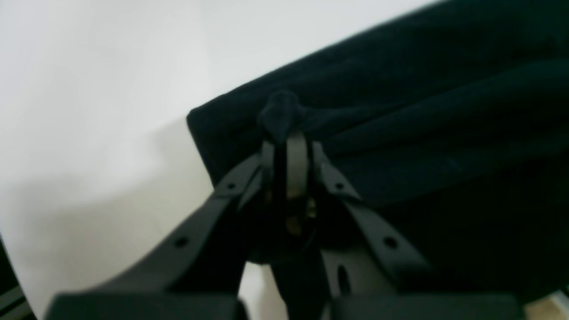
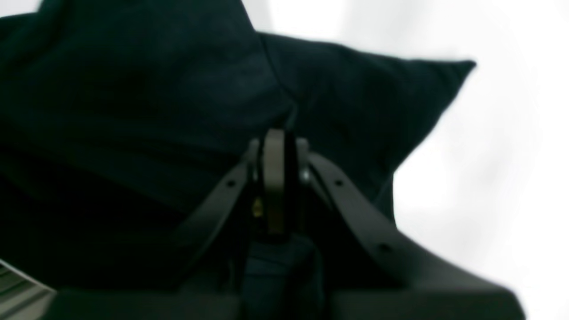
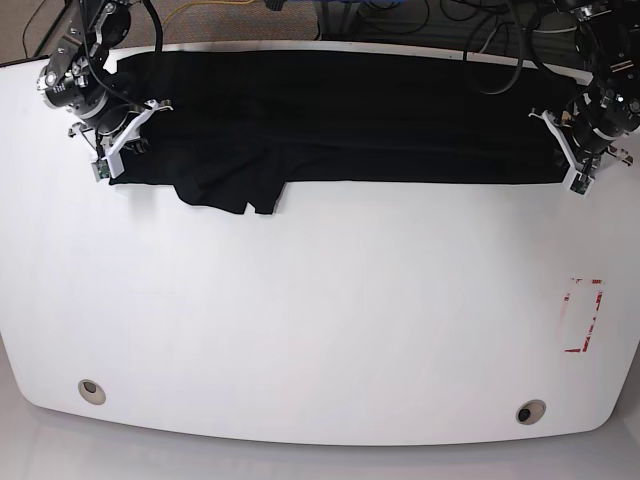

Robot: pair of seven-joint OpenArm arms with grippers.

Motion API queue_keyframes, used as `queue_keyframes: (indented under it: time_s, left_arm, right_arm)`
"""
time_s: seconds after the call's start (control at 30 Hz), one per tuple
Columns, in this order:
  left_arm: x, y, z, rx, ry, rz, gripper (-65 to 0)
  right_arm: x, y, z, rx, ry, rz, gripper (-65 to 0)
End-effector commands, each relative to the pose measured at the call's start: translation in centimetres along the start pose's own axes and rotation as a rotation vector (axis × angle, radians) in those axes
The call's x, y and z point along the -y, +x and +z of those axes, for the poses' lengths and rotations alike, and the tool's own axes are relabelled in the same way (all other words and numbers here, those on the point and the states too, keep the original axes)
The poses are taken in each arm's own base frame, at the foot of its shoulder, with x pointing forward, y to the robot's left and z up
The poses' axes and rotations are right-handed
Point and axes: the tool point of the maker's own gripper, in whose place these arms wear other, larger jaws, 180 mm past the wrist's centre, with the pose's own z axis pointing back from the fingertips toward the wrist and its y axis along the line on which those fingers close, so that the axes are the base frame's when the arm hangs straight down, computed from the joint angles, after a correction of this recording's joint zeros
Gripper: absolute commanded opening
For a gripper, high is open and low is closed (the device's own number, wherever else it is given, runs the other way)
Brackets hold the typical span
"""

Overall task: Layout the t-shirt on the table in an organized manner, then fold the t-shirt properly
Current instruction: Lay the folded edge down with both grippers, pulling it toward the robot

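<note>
The black t-shirt [image 3: 340, 115] lies stretched in a long band along the far edge of the white table [image 3: 320, 320], with one sleeve [image 3: 235, 195] bunched below its near edge at the left. At the band's right end, my left gripper [image 3: 566, 162] is shut on a pinched bunch of the cloth [image 1: 280, 113]; its fingers [image 1: 297, 153] show closed together in the left wrist view. My right gripper [image 3: 117, 165] holds the band's left end. In the right wrist view its fingers [image 2: 273, 151] are closed against the dark t-shirt [image 2: 133, 111], beside a pointed corner [image 2: 449, 71].
A red-marked rectangle [image 3: 582, 315] sits near the table's right edge. Two round grommet holes [image 3: 91, 390] [image 3: 529, 411] lie close to the front edge. Cables and both arms' bases crowd the area behind the far edge.
</note>
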Motion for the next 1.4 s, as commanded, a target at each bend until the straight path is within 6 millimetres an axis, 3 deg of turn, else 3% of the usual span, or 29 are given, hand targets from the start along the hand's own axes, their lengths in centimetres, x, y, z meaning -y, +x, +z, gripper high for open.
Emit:
queue_keyframes:
  time_s: [0.0,0.23,0.4,0.57,0.87,1.17,1.37]
  left_arm:
    - [-0.7,0.3,0.5,0.007,0.021,-0.014,-60.4]
    - [-0.6,-0.2,0.6,-0.003,0.021,-0.012,-40.0]
    - [-0.7,-0.1,0.6,0.001,0.024,-0.014,-33.6]
    - [-1.6,1.1,1.5,0.019,0.049,-0.053,-33.6]
    - [-2.7,4.1,3.3,0.026,0.121,-0.106,-33.6]
    - [-1.2,1.2,0.9,-0.044,0.05,-0.014,-33.8]
    - [-0.4,-2.4,-1.0,-0.137,-0.01,0.06,-33.8]
  right_arm:
    - [0.6,0.6,0.5,0.014,-0.031,0.025,-54.7]
    - [0.5,0.4,0.4,0.01,-0.036,0.018,-33.1]
    - [0.6,1.0,0.9,0.026,-0.053,0.031,-28.5]
    - [1.5,2.1,2.7,0.076,-0.104,0.039,-28.4]
    - [0.9,4.6,2.6,0.16,-0.101,0.024,-28.4]
    - [-1.1,3.3,1.0,0.138,-0.046,-0.041,-30.3]
    - [-1.3,0.4,-1.1,0.069,0.003,-0.124,-44.4]
